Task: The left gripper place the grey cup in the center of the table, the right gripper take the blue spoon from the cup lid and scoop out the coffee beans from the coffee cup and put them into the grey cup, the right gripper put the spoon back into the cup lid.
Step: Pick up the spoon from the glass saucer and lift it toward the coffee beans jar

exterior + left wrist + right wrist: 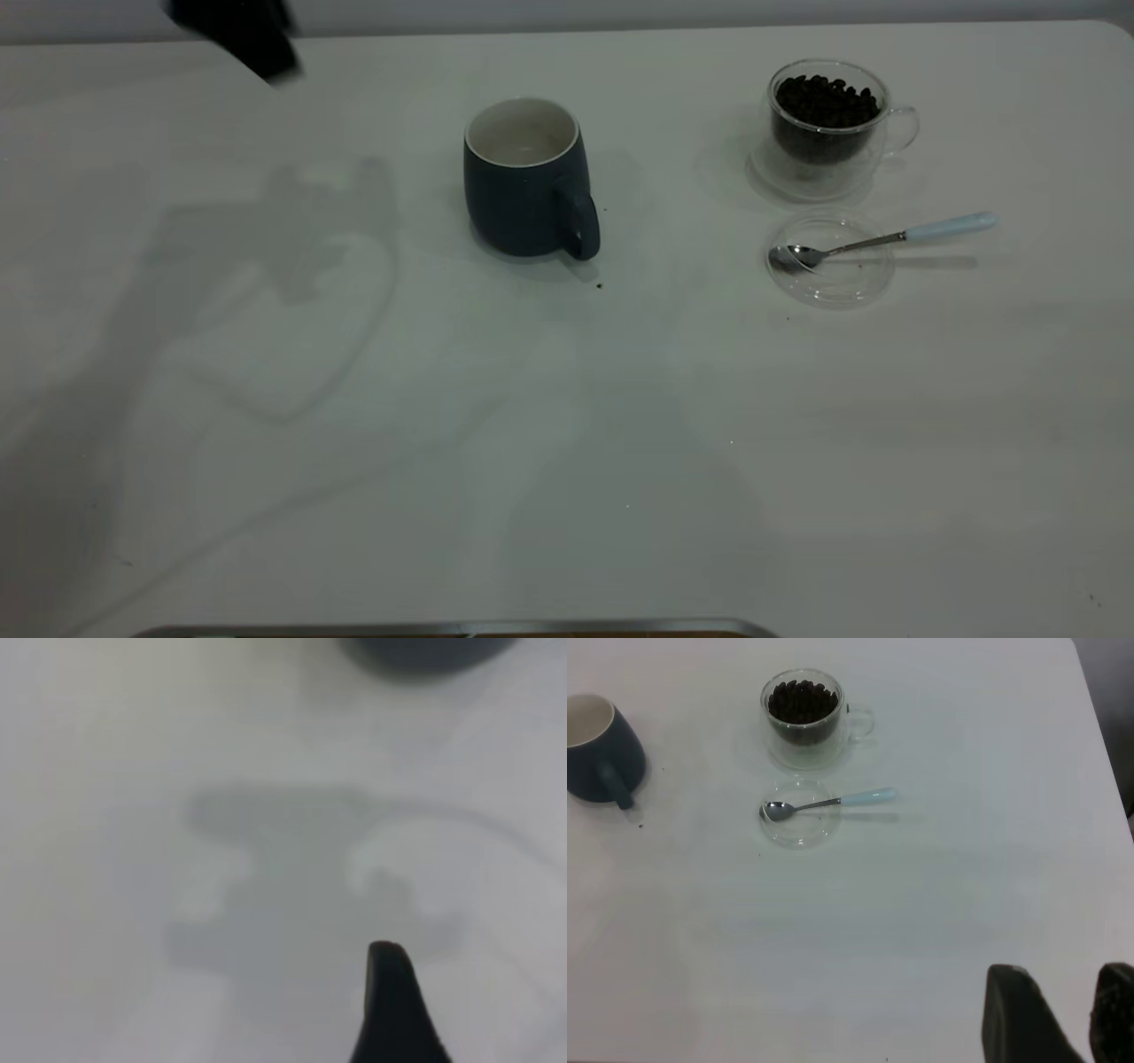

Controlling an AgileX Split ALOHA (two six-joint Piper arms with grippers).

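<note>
1. The grey cup (pixel 530 182) stands upright and empty near the middle of the desk (pixel 567 461), handle toward the near right.
2. The coffee cup (pixel 828 124), full of beans (pixel 826 100), stands to its right.
3. Just in front, the lid (pixel 831 262) carries the spoon (pixel 877 240), bowl inside, handle sticking out.
4. The left gripper (pixel 244 35) hangs at the far left, open.
5. The right gripper (pixel 1063 1010) hovers well apart, slightly open, empty.

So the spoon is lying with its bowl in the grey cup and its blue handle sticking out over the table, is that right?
Not quite. The blue spoon has its bowl in the cup lid, not the grey cup, which looks empty. The handle does stick out over the table. The exterior view shows this.
</note>
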